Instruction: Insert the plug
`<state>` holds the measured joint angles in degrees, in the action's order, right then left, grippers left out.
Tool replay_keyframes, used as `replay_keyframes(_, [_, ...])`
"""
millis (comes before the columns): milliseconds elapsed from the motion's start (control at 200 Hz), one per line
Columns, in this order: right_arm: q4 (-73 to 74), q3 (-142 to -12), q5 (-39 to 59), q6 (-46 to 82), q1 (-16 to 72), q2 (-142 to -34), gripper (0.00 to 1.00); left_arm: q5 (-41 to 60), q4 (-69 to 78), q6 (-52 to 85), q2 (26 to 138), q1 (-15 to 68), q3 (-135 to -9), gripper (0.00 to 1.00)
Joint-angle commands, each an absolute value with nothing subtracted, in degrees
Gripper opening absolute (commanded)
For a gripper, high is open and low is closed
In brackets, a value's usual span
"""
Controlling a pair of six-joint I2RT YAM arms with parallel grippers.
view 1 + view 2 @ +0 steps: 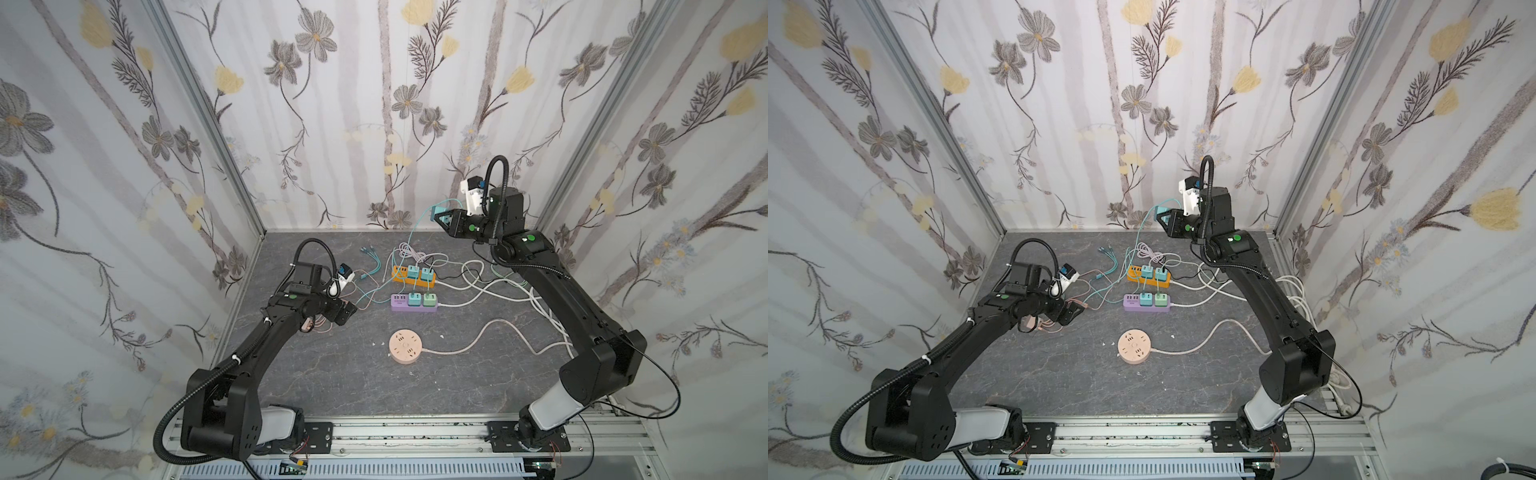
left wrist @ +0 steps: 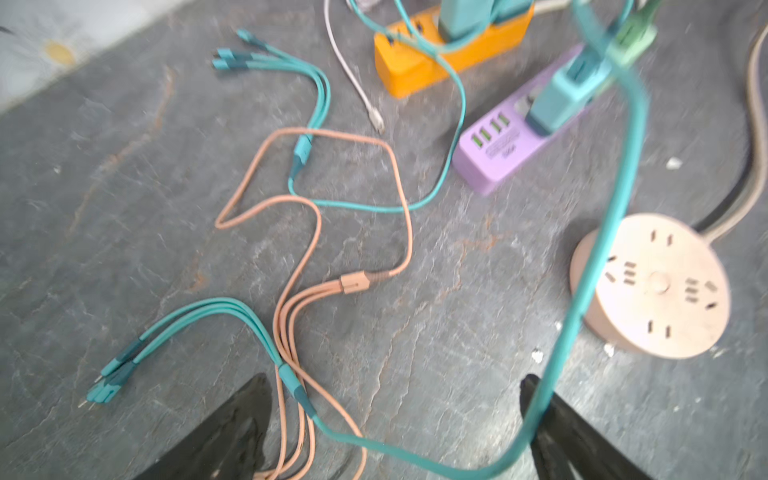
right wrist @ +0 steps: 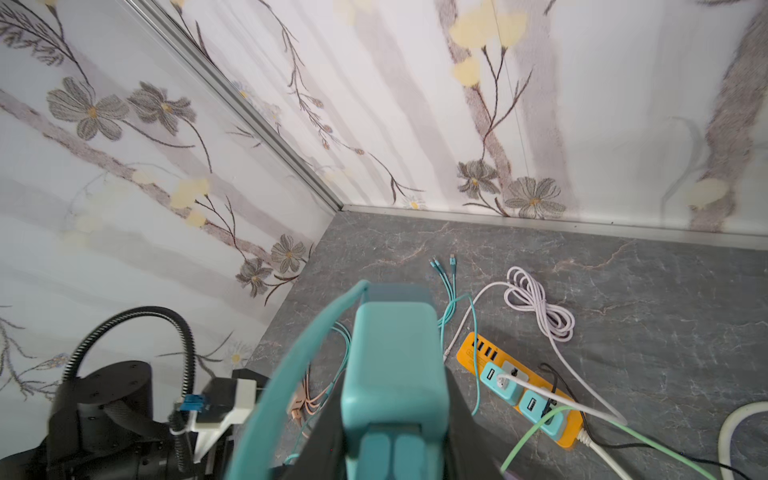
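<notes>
Right hand (image 1: 441, 219): clamped on teal plug (image 1: 436, 214), raised near the back wall (image 1: 374, 124), probably to clear the cords before descent.
Left hand (image 1: 347, 312): jaws apart, empty, low over loose cables (image 2: 353, 282).
Surface (image 1: 332, 382): three socket blocks: orange strip (image 1: 400, 274), purple strip (image 1: 398, 302), round socket (image 1: 406, 347).
Seated chargers (image 1: 414, 298): four, two per strip.

the right gripper (image 3: 395, 419) clamps a teal plug (image 3: 395, 357) between its dark fingers (image 3: 463, 415), a teal cable (image 3: 286, 365) arcing off its far end. beyond, on the grey table (image 3: 623, 291), lie an orange power strip (image 3: 469, 357) carrying two teal adapters (image 3: 500, 380) and a coiled pale cable (image 3: 536, 303).
</notes>
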<state>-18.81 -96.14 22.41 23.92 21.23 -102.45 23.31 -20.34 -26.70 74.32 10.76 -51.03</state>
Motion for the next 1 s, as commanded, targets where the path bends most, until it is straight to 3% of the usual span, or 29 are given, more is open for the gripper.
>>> replay_keyframes(0, [-22.1, -96.2, 23.2, 21.6, 23.1, -104.0, 0.00, 27.2, -5.3, -19.3, 71.3, 9.7, -48.3, 0.96])
replay_keyframes(85, [-23.4, -95.8, 23.0, 20.4, 24.4, -104.7, 0.00, 10.0, 1.8, -10.6, 71.6, 8.6, -47.2, 0.97])
replay_keyframes(180, [-24.1, -95.5, 23.4, 20.1, 25.2, -105.1, 0.00, -2.4, -5.4, -5.3, 74.7, 7.7, -52.0, 0.97])
replay_keyframes(375, [-26.4, -95.2, 22.6, 19.4, 26.1, -105.9, 0.00, -4.7, 1.2, -0.6, 66.1, 12.9, -45.8, 0.99])
replay_keyframes(605, [-29.6, -94.9, 24.0, 14.3, 27.4, -106.3, 0.00, -12.4, -8.7, 4.6, 60.3, 20.1, -44.2, 0.96])
replay_keyframes(834, [-38.5, -96.6, 24.8, 3.4, 29.4, -107.9, 0.00, -2.8, -10.1, 5.2, 60.6, 20.9, -41.6, 0.91])
replay_keyframes(994, [-39.5, -97.4, 23.1, 3.3, 29.7, -107.9, 0.00, -2.5, -8.6, 2.0, 57.5, 27.8, -38.9, 0.89])
